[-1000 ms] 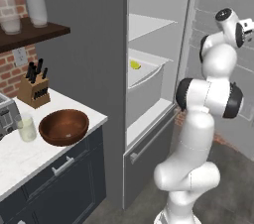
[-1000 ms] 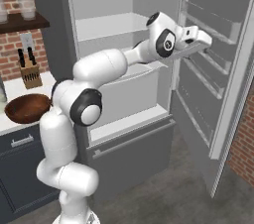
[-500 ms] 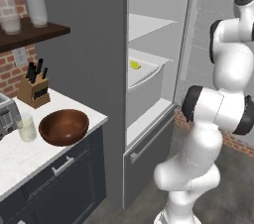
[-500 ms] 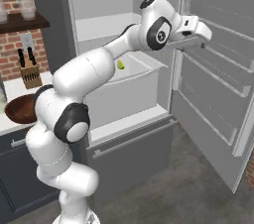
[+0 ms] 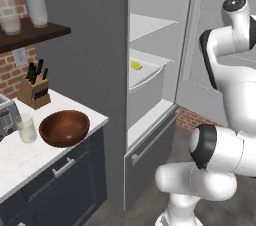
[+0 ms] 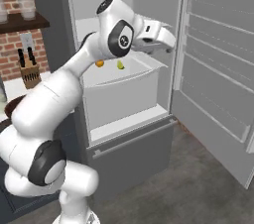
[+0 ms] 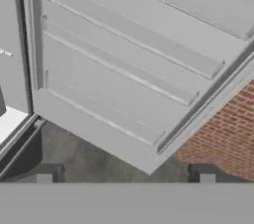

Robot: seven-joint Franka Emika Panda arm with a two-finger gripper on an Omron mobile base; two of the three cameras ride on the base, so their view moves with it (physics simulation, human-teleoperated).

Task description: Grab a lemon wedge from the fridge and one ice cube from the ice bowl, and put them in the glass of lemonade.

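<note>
The fridge stands open, its door swung out to the right. A tiny pale-yellow lemon wedge lies in the white bin on the middle level, and it is also visible as the lemon wedge. My gripper hovers open and empty in front of the opening, right of the wedge and slightly above it. In the hand view the gripper faces the door's inner shelves. The ice bowl and the glass of lemonade stand on the counter. The ice cube is too small to make out.
An orange fruit lies just left of the wedge in the white bin. A knife block and a toaster stand at the back of the counter. Frosted glasses line the wall shelf. My own arm crosses the fridge's left side.
The arm has folded back and swung the hand left, from the open door's shelves toward the fridge opening. The jaws have stayed open.
</note>
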